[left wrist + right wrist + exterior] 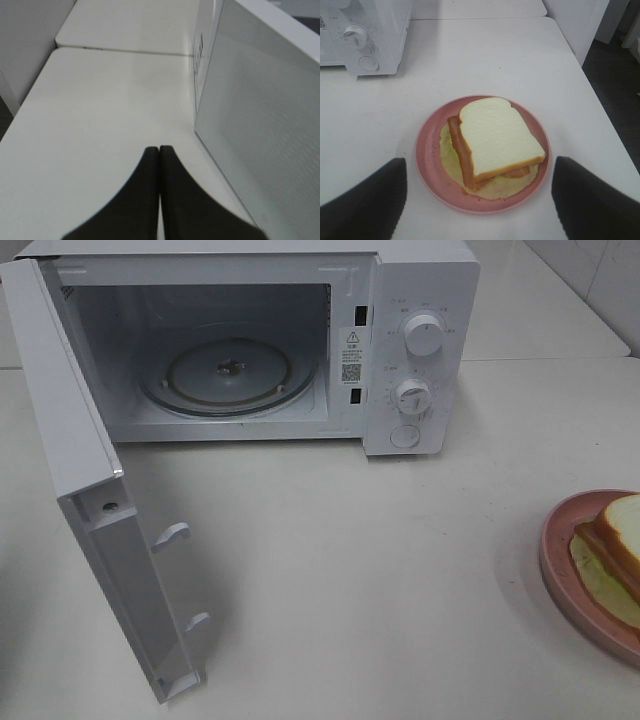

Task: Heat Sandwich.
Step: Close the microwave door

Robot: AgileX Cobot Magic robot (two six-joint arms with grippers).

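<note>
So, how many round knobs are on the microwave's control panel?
2. The upper knob sits near the panel's top; the lower knob is beneath it, above a round button. None seems hidden.

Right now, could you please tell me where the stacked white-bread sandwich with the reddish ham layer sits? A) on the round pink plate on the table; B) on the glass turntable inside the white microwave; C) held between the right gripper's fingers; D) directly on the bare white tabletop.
A: the stacked white-bread sandwich lies on the round pink plate, which stands on the table outside the open white microwave, whose glass turntable is bare.
</note>
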